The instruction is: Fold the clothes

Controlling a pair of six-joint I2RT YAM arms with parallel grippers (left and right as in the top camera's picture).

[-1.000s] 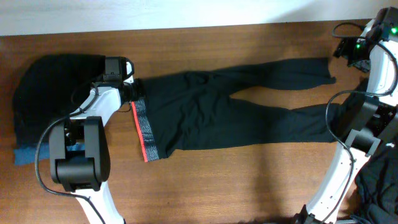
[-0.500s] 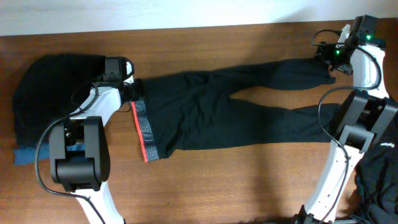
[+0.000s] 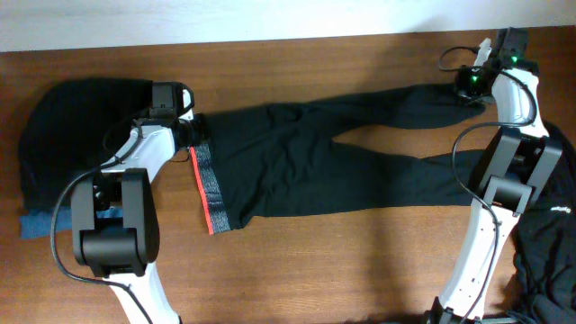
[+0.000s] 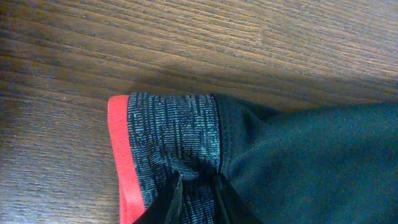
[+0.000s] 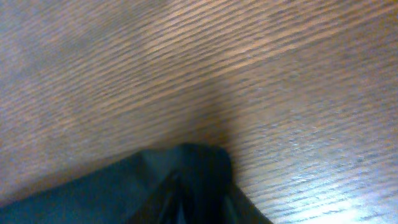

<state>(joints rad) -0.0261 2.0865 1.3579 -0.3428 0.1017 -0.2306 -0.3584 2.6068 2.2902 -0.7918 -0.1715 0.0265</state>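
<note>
I have the leggings (image 3: pixel 342 171) stretched lengthwise along the counter (image 3: pixel 360 261), waistband (image 4: pixel 168 124) clamped between my left fingers (image 4: pixel 196 185), upper leg's cuff (image 3: pixel 445 93) at my right fingers (image 3: pixel 468 85) — grip there too blurred to tell — so I'd judge the fold runs cuff toward waistband

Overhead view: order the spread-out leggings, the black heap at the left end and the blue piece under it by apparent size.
1. leggings
2. black heap, partly behind the arm
3. blue piece, mostly covered
</note>
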